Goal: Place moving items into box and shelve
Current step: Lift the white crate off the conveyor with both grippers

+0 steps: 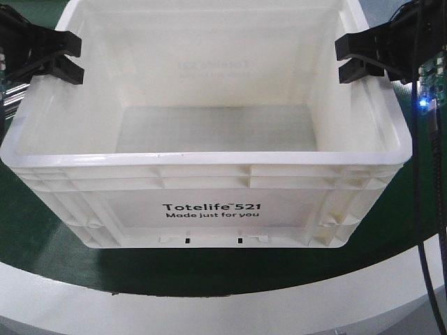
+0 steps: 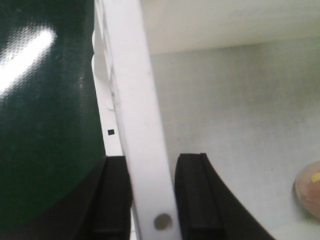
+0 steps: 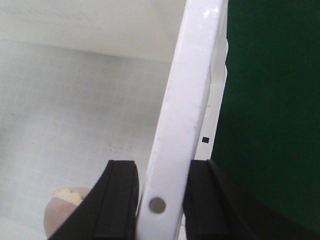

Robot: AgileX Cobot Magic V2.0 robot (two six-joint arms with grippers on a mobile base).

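A white open crate (image 1: 209, 209) marked "Totelife 521" stands on a dark green surface (image 1: 28, 237). My left gripper (image 1: 75, 59) straddles its left rim (image 2: 135, 75) with one finger inside and one outside, closed against the rim. My right gripper (image 1: 346, 59) grips the right rim (image 3: 190, 75) the same way. A round pinkish item with yellow bits (image 2: 310, 192) lies on the crate floor; it also shows in the right wrist view (image 3: 62, 210). From the front view the near wall hides it.
The green surface sits on a white rounded base (image 1: 209, 307) whose edge curves close in front of the crate. A black cable (image 1: 436, 209) hangs down at the right, beside a blue light.
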